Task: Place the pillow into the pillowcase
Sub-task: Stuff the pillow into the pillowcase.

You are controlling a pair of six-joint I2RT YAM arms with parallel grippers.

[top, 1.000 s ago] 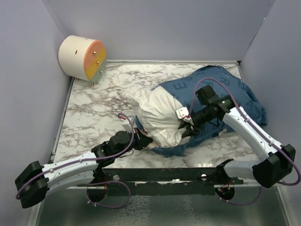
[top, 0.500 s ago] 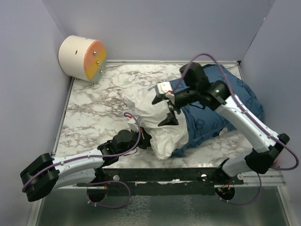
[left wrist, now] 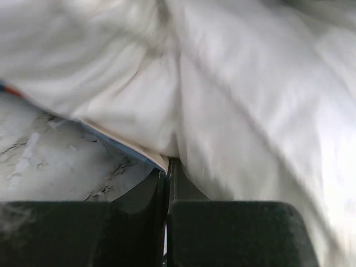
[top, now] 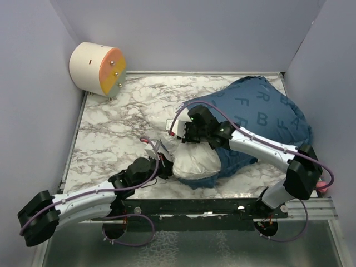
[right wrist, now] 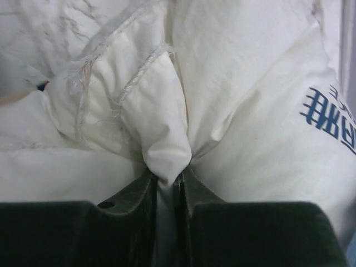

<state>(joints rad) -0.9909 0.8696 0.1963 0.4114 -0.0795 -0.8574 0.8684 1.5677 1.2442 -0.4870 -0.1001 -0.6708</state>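
The right claw (right wrist: 177, 181) is nearly closed, pinching a bunched fold of the white pillow (top: 194, 161), which lies mid-surface with its far part inside the blue pillowcase (top: 261, 119) and its near end sticking out. The left claw (left wrist: 168, 183) is closed tight on the pillowcase's thin edge where it meets the marble surface (top: 117, 122), beneath the pillow's near end

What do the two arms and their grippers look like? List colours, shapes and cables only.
Both arms have white link shells with chunky black joint housings and black bases. A thin purple cable loops along the left arm and the right arm. The left gripper and the right gripper have flat, dark, matte fingers. No markings are legible.
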